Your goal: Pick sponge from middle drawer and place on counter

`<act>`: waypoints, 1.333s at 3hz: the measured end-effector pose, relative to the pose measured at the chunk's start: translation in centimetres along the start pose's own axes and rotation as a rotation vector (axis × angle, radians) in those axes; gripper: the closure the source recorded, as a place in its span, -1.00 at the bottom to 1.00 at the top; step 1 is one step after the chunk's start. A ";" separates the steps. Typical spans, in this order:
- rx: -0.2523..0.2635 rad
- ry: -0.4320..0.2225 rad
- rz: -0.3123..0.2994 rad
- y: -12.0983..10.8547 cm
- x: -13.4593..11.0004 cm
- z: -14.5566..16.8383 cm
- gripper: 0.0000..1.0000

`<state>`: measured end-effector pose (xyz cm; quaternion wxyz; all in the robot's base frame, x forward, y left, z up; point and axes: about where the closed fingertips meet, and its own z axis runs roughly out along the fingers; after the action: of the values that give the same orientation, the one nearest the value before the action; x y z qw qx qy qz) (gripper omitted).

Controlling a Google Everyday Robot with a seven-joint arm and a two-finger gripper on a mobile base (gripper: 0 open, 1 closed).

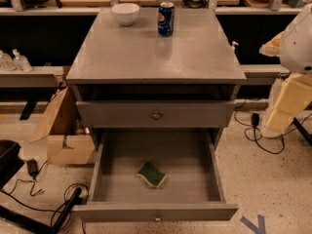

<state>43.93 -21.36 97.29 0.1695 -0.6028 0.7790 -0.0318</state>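
Note:
The sponge, dark green on top with a pale yellow body, lies flat near the middle of the open middle drawer, which is pulled well out at the bottom of the view. The counter is the grey top of the cabinet above. My arm is at the right edge, beside the cabinet. Its cream lower end with the gripper hangs over the floor, well to the right of the drawer and apart from the sponge. It holds nothing that I can see.
A white bowl and a blue soda can stand at the back of the counter. The upper drawer is closed. A cardboard box sits left of the cabinet. Cables lie on the floor on both sides.

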 end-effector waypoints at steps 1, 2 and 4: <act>0.016 -0.056 0.005 0.5 0.3 1.8 -1.00; 0.001 -0.181 0.015 3.5 1.5 6.4 -1.00; 0.064 -0.452 0.094 6.1 3.5 16.4 -1.00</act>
<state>42.45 -20.47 79.52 0.3599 -0.5520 0.7471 0.0872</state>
